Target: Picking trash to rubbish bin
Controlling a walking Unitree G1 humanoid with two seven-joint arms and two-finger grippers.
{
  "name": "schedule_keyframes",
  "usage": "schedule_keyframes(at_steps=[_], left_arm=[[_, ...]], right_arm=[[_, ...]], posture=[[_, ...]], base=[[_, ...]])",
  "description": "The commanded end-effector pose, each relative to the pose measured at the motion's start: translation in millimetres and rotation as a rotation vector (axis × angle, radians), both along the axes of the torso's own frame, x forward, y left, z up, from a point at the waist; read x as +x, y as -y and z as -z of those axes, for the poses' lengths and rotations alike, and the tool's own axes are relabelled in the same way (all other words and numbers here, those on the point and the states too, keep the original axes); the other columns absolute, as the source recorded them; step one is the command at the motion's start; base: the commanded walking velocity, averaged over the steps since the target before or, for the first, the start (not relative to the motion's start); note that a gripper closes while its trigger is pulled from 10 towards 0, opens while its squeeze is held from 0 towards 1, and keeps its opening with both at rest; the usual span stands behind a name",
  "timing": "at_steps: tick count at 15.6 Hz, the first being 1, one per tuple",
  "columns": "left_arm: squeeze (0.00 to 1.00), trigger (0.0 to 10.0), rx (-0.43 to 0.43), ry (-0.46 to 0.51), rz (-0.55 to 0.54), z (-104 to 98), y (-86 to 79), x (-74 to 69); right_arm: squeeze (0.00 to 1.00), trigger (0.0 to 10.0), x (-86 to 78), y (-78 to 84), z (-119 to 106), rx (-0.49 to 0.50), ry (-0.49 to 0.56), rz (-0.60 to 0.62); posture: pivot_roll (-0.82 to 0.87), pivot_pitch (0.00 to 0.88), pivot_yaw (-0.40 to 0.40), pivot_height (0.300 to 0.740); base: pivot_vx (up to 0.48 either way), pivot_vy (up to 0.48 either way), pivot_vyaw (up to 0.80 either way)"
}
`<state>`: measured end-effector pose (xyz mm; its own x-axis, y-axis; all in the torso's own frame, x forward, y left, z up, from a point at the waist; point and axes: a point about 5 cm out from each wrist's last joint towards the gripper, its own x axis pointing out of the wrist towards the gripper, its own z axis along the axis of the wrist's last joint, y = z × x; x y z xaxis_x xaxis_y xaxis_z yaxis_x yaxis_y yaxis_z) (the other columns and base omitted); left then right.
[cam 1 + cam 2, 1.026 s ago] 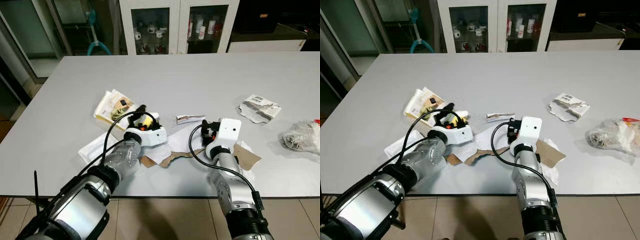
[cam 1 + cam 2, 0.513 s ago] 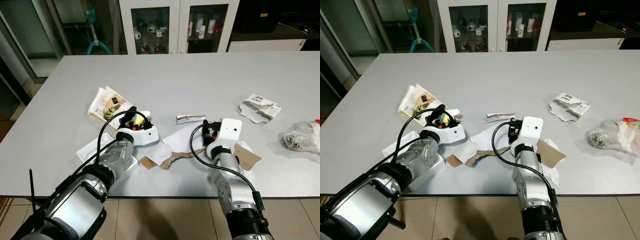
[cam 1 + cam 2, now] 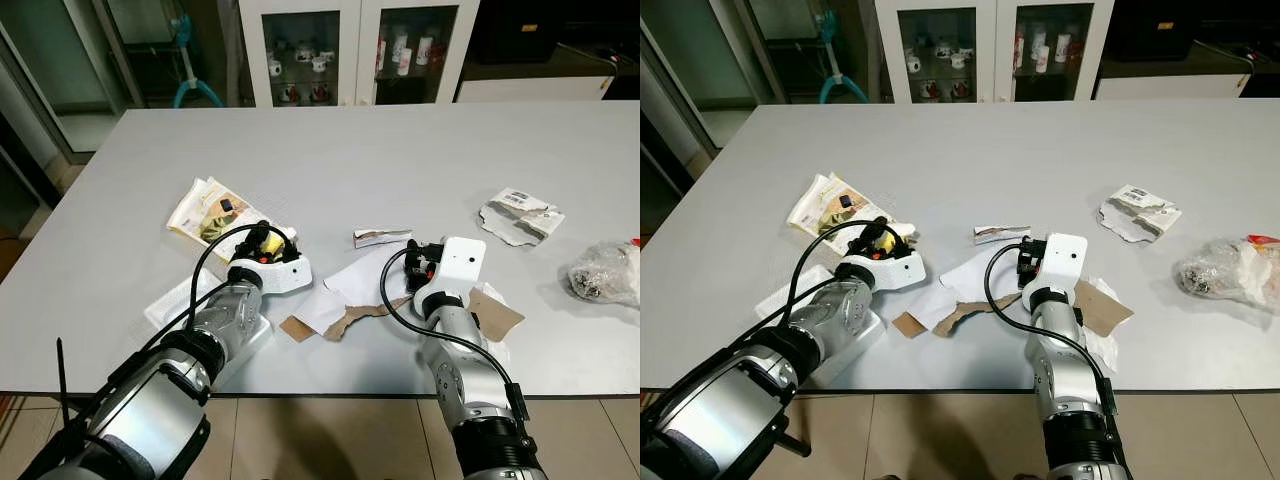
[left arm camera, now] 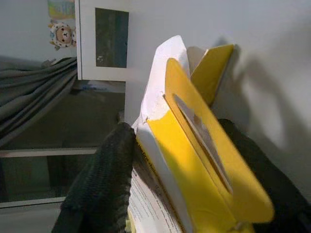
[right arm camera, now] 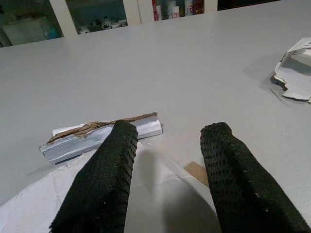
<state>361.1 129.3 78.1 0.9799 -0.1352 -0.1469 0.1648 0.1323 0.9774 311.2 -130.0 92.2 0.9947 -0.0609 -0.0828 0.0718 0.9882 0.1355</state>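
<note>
My left gripper (image 3: 263, 241) is shut on the yellow and white carton end of a printed packet, low over the grey table (image 3: 350, 160). Both black fingers (image 4: 104, 189) press the packet's sides. My right gripper (image 3: 418, 262) stands open near the table's front. A small foil-and-cardboard strip (image 5: 104, 133) lies just beyond its fingertips, untouched, and is seen too as the strip (image 3: 381, 238). White paper (image 3: 350, 288) and torn brown cardboard (image 3: 342, 322) lie between the two arms.
A torn white box (image 3: 520, 215) and a crumpled clear plastic bag (image 3: 603, 274) lie at the right. A flat white piece (image 3: 176, 300) sits under my left forearm, and brown cardboard (image 3: 495, 312) beside my right wrist. Glass cabinets (image 3: 350, 50) stand beyond the table.
My left gripper has shifted left with the printed packet, off the white paper. The right arm has stayed put.
</note>
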Motion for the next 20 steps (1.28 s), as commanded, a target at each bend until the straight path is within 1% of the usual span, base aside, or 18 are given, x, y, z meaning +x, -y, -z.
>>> schedule_keyframes(at_steps=[1,3,9,11,12,13,14,15,16,17,19,20], left_arm=[[0.0,0.0,0.018,0.002,-0.014,-0.8,-5.8,1.1],[0.0,0.0,0.018,0.017,-0.016,-5.5,-6.2,3.8],[0.0,0.0,0.024,0.039,-0.012,-11.0,-6.8,6.9],[0.0,0.0,0.039,0.064,-0.008,-17.0,-7.9,10.0],[0.0,0.0,0.051,0.084,-0.005,-22.1,-9.0,12.6],[0.0,0.0,0.071,0.118,-0.006,-32.3,-12.5,17.7],[0.0,0.0,0.079,0.131,-0.007,-36.5,-14.2,19.8],[0.0,0.0,0.095,0.163,-0.013,-47.5,-19.6,24.7],[0.0,0.0,0.1,0.181,-0.018,-53.7,-22.8,27.3],[0.0,0.0,0.126,0.232,-0.029,-71.0,-32.3,33.7],[0.0,0.0,0.136,0.297,-0.034,-90.4,-38.4,39.5],[0.0,0.0,0.136,0.318,-0.036,-96.2,-39.4,41.1]], right_arm=[[0.0,10.0,0.1,-0.1,-1.4,0.018,0.009,0.009],[0.0,10.0,0.1,-0.4,-1.3,0.02,0.009,0.01],[0.0,10.0,0.2,-1.0,-0.6,0.025,0.009,0.013],[0.0,10.0,0.4,-0.9,-0.5,0.026,0.01,0.014],[0.0,10.0,0.6,-0.9,-0.4,0.026,0.01,0.015],[0.0,10.0,0.9,-1.5,-0.2,0.027,0.01,0.014],[0.0,10.0,1.0,-1.9,-0.1,0.027,0.011,0.014],[0.0,10.0,1.2,-2.8,-0.2,0.029,0.012,0.013],[0.0,10.0,1.3,-3.1,-0.3,0.03,0.013,0.013],[0.0,10.0,2.1,-4.4,-0.7,0.034,0.015,0.012],[0.0,10.0,3.0,-5.6,-1.9,0.039,0.021,0.01],[0.0,10.0,3.2,-5.7,-2.0,0.04,0.022,0.01]], posture=[[-0.03,0.022,0.068,0.74],[-0.03,0.022,0.07,0.74],[-0.03,0.017,0.074,0.74],[-0.03,0.013,0.075,0.74],[-0.03,0.009,0.074,0.74],[-0.02,0.004,0.074,0.74],[-0.02,0.004,0.074,0.74],[-0.02,0.0,0.076,0.74],[-0.02,0.0,0.075,0.74],[-0.02,0.0,0.078,0.74],[-0.02,0.0,0.078,0.74],[-0.02,0.0,0.079,0.74]], base=[[0.0,0.0,0.0],[0.0,0.0,0.0],[0.0,0.0,0.0],[0.0,0.0,0.0],[0.0,0.0,0.0],[0.0,0.0,0.0],[0.0,0.0,0.0],[0.0,0.0,0.0],[0.0,0.0,0.0],[0.0,0.0,0.0],[0.0,0.0,0.0],[0.0,0.0,0.0]])
